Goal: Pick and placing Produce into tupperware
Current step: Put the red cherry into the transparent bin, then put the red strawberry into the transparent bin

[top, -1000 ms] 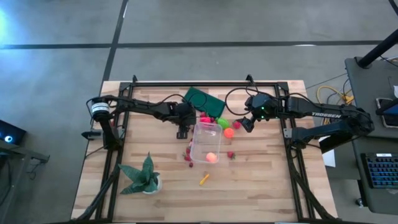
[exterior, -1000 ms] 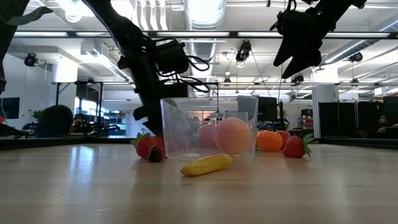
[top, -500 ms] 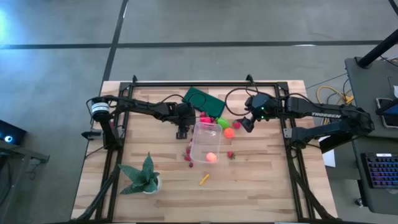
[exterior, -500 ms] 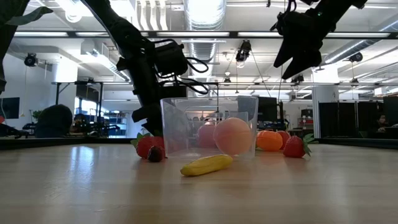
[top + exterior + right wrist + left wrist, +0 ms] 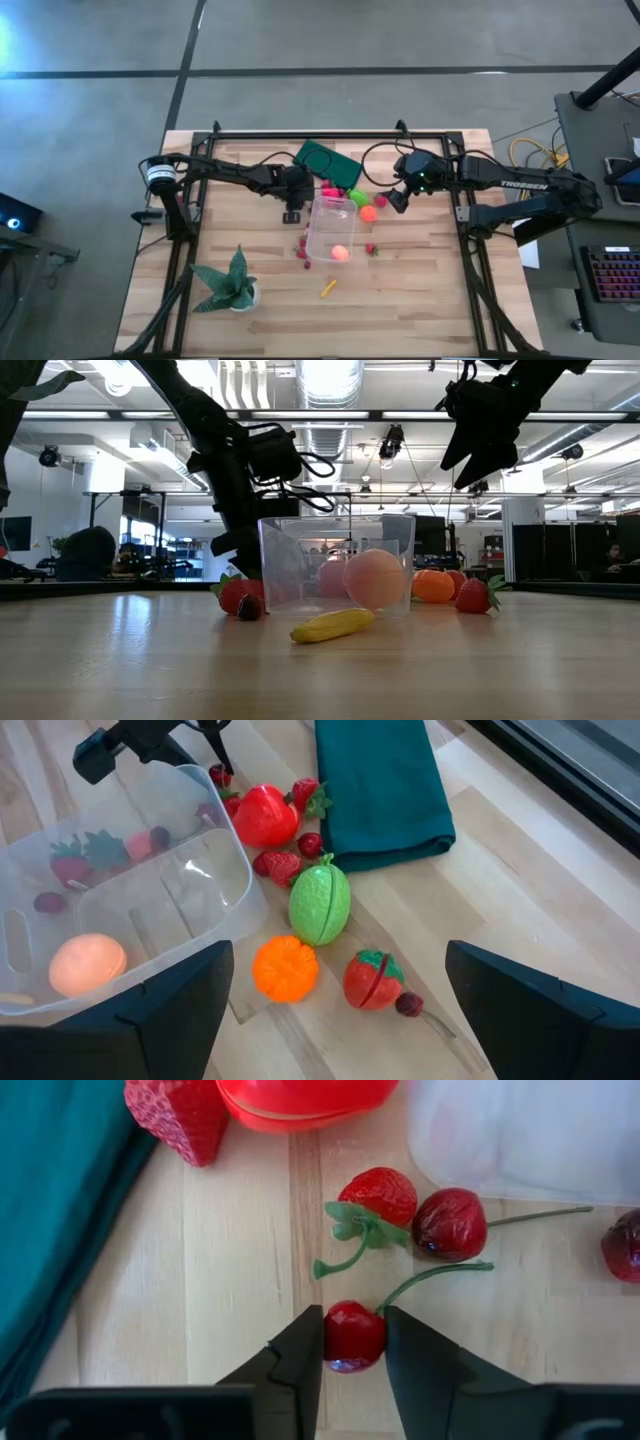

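- Closing further since the earlier frame, left gripper [image 5: 353,1342] now pinches a red cherry [image 5: 353,1336] beside the clear box [image 5: 331,229].
- Right gripper [image 5: 396,199] hovers wide open.

A red cherry [image 5: 352,1336] on a green stem is pinched between the left fingers [image 5: 292,1363], a strawberry [image 5: 380,1197] and a darker cherry [image 5: 450,1224] are seen just beyond the fingertips, and the clear tupperware [image 5: 520,1130], upright, is set farther past them.
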You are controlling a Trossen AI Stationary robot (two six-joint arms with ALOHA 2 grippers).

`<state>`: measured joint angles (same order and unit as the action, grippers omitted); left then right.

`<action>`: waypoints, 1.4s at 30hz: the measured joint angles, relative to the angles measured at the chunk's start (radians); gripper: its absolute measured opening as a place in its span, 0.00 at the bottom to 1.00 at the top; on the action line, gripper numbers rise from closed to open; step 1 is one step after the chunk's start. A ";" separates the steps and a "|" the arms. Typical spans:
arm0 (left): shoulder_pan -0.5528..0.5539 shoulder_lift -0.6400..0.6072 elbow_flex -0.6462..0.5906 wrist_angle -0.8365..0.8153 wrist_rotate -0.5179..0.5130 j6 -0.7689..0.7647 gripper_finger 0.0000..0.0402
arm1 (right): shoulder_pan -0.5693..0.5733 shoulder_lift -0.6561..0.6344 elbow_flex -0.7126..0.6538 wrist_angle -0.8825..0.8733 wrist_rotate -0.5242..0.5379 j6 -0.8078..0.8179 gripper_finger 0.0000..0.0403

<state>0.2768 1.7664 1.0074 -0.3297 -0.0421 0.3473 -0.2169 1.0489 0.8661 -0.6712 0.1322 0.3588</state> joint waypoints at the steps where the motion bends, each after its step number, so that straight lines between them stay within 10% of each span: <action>1: 0.000 -0.001 0.003 -0.005 -0.006 0.000 0.19 | 0.000 0.000 0.000 0.000 0.000 0.000 0.89; 17: -0.033 -0.198 0.159 -0.211 -0.040 -0.136 0.18 | 0.000 0.000 -0.001 -0.003 -0.008 0.003 0.89; 29: -0.197 -0.133 0.180 -0.057 0.139 -0.337 0.18 | 0.000 0.000 -0.001 -0.003 -0.033 -0.019 0.89; 42: -0.221 -0.061 0.206 -0.067 0.133 -0.709 0.56 | 0.000 0.000 -0.001 -0.014 -0.090 -0.031 0.89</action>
<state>0.0562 1.7055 1.2129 -0.3965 0.0907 -0.3618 -0.2165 1.0489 0.8654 -0.6853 0.0422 0.3283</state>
